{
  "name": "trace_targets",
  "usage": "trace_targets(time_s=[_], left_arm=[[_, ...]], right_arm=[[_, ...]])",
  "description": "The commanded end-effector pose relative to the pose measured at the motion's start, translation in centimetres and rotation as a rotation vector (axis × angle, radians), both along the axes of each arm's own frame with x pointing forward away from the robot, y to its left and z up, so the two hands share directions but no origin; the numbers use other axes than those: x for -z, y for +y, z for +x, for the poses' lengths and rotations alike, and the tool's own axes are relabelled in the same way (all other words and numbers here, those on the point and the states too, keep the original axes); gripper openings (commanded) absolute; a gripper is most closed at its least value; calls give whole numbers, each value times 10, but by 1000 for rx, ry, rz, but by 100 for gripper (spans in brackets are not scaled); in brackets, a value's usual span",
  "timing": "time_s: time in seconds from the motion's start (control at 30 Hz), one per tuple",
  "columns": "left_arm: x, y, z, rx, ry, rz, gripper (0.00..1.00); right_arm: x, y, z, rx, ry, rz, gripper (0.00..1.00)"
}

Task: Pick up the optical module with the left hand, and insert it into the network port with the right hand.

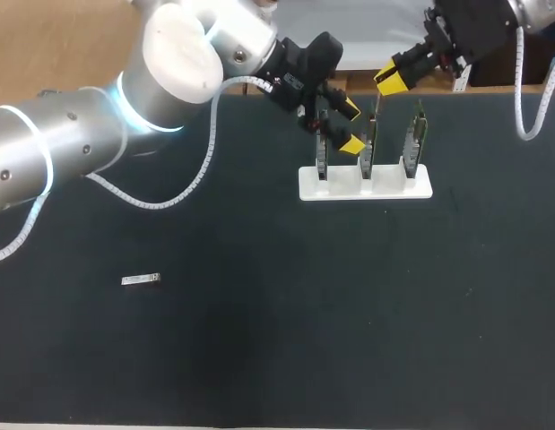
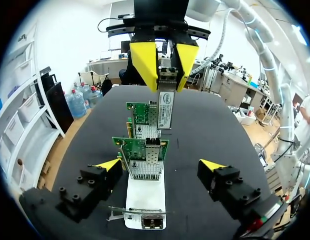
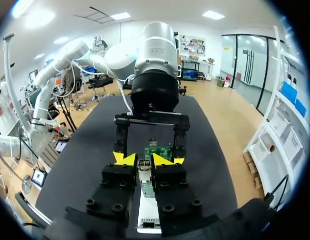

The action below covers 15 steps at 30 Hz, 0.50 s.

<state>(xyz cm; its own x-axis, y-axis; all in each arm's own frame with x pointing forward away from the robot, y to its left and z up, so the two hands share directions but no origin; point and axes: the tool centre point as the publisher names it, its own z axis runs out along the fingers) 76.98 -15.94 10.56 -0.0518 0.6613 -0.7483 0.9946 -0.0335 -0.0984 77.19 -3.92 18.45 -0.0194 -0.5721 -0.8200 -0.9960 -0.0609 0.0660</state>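
Observation:
My right gripper [image 1: 390, 81] hangs above the white rack [image 1: 365, 185], shut on a silver optical module [image 2: 165, 107] that points down over the network cards. Its own view shows the module [image 3: 143, 169] pinched between the yellow tips of my right gripper [image 3: 143, 161]. My left gripper [image 1: 351, 126] is open at the rack's left end, with nothing held. In the left wrist view my left gripper [image 2: 160, 165] stands open on either side of a green network card [image 2: 144, 157] with a metal port cage, without touching it.
The rack holds three upright network cards [image 1: 414, 139] in a row at the back of the black table. A second silver module [image 1: 141, 280] lies alone on the mat at the front left. White cables hang from both arms.

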Motion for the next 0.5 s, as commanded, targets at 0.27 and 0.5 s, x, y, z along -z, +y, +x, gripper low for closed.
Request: trace_targets(time_s=[0.27,0.5], left_arm=[[-1,-1,2,3,3,5,100],[-1,-1,2,3,3,5,100]], right_arm=[[1,7,5,-10,-5,-29,0],[4,8,5,-7,1,-38,0]])
